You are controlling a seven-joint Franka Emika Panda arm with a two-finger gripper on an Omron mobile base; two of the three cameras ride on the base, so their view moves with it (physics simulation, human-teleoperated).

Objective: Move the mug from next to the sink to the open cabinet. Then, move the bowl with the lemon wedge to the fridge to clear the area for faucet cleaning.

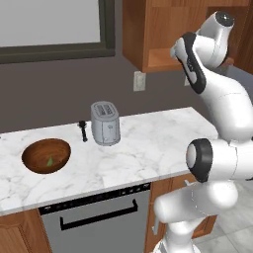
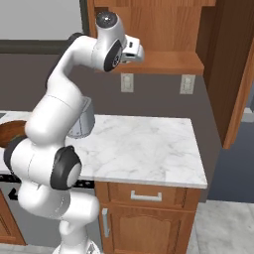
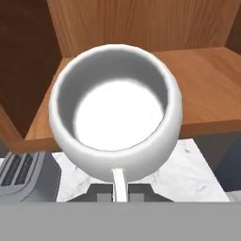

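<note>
Hand view, open cabinet (image 3: 207, 70): wooden shelf just behind and below the mug.
Countertop (image 1: 143, 148): white marble, bearing toaster (image 1: 105, 123) and bowl (image 1: 46, 155).
Mug (image 3: 116, 122): white, upright, raised at shelf's front edge.
Gripper (image 3: 119, 190): apparently pinching the mug's handle.
Lemon wedge (image 1: 49, 161): inside bowl.

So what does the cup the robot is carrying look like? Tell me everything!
The cup is plain white, round and smooth, like glazed china, and empty inside. It sits upright, so the hand camera looks down into its wide mouth. A thin white handle sticks out toward the pincer, which grips it there. The cup hangs in the air at the front edge of the brown wooden shelf of the open cabinet, not yet set down, with the marble counter below.
</note>
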